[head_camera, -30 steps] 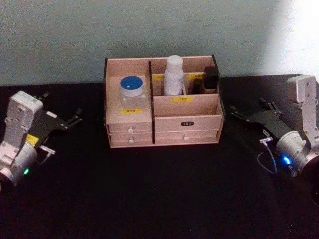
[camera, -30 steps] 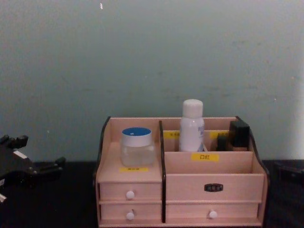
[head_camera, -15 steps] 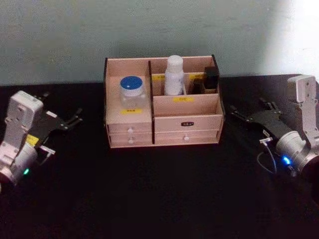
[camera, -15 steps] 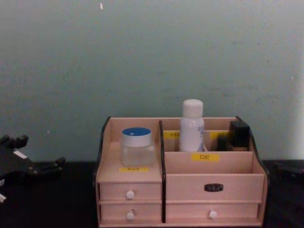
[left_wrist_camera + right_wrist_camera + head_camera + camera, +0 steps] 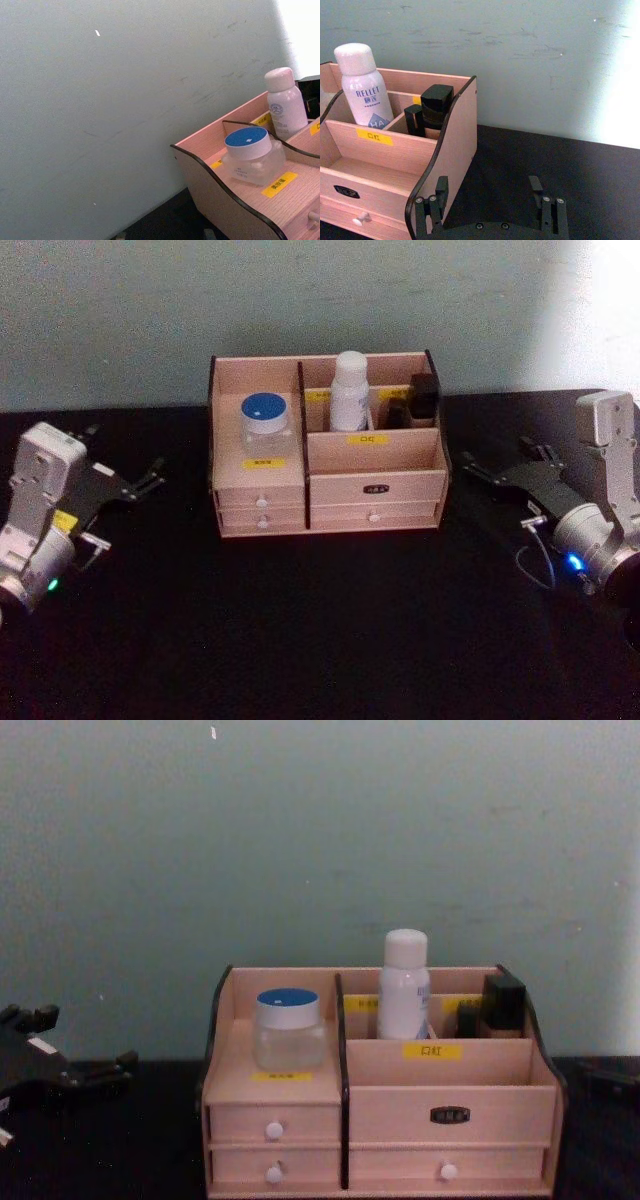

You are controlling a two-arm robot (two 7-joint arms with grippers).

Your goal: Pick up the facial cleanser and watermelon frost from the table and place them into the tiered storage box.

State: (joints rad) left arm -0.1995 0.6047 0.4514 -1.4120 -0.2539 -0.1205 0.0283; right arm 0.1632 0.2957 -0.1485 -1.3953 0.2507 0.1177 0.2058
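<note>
The tiered storage box [image 5: 375, 485] [image 5: 500, 1100] stands at the back middle of the black table. The facial cleanser [image 5: 350, 390] [image 5: 404, 990] [image 5: 365, 90] stands upright in its rear middle compartment. On the box's left shelf, above a yellow label, sits the watermelon frost [image 5: 265, 425] [image 5: 288, 1030] [image 5: 250, 155]. My left gripper [image 5: 153, 476] [image 5: 75, 1055] hangs open above the table, left of the box and apart from it. The right gripper [image 5: 472, 468] [image 5: 488, 192] is open and holds nothing, beside the box's right wall [image 5: 455, 145].
Black containers [image 5: 422, 398] [image 5: 436, 107] fill the box's rear right compartment next to the cleanser. A pale green wall rises right behind the box. Dark table [image 5: 330, 620] stretches between the box and me.
</note>
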